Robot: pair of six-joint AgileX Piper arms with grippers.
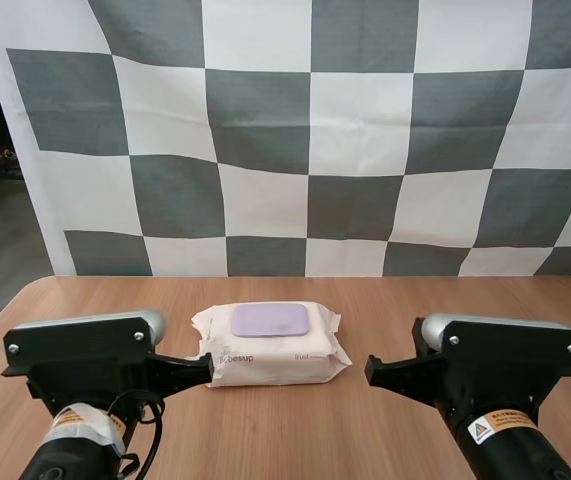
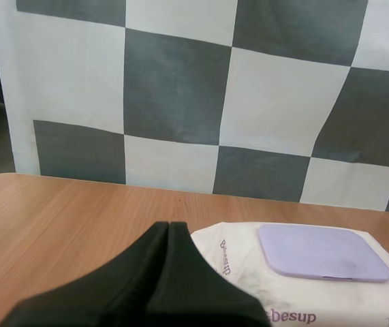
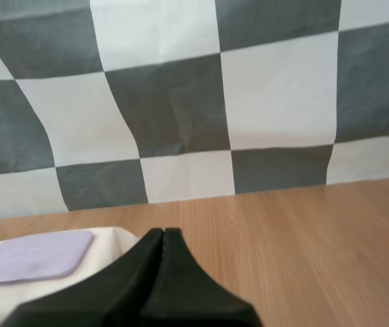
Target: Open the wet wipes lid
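Two grippers are held low near the frame's bottom, left gripper (image 1: 207, 366) and right gripper (image 1: 370, 368), each pressed together and empty, so the pack (image 1: 275, 352) at lower centre is flanked; its lid (image 1: 270, 320) lies shut.

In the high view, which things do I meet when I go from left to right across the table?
left gripper → pack of wet wipes → right gripper
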